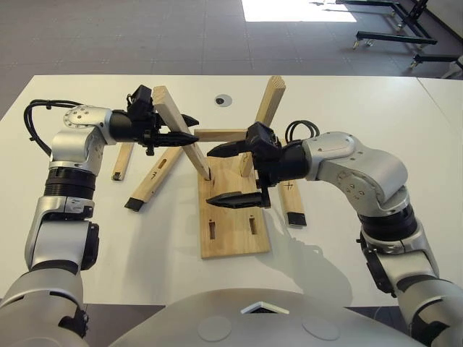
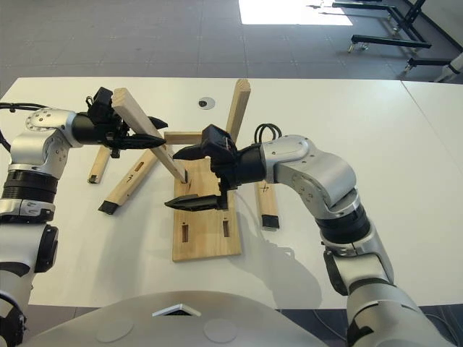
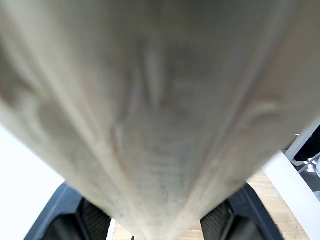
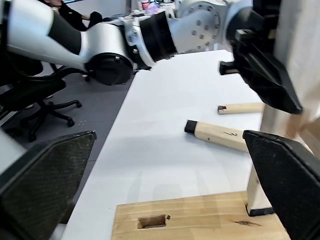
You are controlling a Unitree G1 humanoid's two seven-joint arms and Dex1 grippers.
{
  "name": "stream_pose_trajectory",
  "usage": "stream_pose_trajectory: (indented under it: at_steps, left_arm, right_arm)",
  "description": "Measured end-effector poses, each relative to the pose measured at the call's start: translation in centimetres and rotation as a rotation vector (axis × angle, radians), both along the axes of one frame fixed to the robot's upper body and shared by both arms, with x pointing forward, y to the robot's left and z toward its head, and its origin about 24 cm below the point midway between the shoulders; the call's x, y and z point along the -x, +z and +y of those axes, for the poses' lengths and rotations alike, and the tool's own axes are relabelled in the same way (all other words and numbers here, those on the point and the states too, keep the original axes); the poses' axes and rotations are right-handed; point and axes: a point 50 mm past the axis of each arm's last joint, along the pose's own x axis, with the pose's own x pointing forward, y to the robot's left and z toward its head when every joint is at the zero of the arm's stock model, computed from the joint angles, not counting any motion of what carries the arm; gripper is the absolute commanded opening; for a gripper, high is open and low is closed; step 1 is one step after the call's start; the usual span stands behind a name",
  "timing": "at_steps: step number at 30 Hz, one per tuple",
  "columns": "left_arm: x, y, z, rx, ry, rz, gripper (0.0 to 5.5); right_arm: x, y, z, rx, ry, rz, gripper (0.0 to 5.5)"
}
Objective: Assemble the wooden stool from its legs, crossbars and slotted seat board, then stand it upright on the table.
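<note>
- Left gripper (image 1: 190, 129) pinches a pale, square-section wooden leg (image 1: 172, 112), tilted on the rectangular slotted seat board (image 1: 233, 244).
- Right gripper (image 1: 211, 176): spread above it.
- Loose black-capped leg (image 4: 224, 135): pencilled "2".

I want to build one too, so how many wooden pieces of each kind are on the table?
Seat board: 1
Legs: 4 (left standing leg, right standing leg, left loose leg, right loose leg)
Crossbars: 2 (raised crossbar between the standing legs, loose crossbar)
Total: 7 wooden pieces
</note>
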Motion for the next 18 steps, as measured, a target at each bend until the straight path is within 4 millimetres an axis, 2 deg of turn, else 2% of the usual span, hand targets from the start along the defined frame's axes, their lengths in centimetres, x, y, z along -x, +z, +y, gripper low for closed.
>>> stream_pose_trajectory:
  at_steps: [7, 18]
  left_arm:
    - [-0.3, 0.1, 0.1, -0.005, 0.017, 0.017, 2.02]
    - [-1.0, 0.1, 0.6, -0.006, 0.053, 0.062, 2.02]
  right_arm:
    - [-0.2, 2.2, 0.2, -0.046, 0.013, -0.11, 5.4]
    - [-0.1, 2.4, 0.6, -0.057, -0.003, -0.123, 5.4]
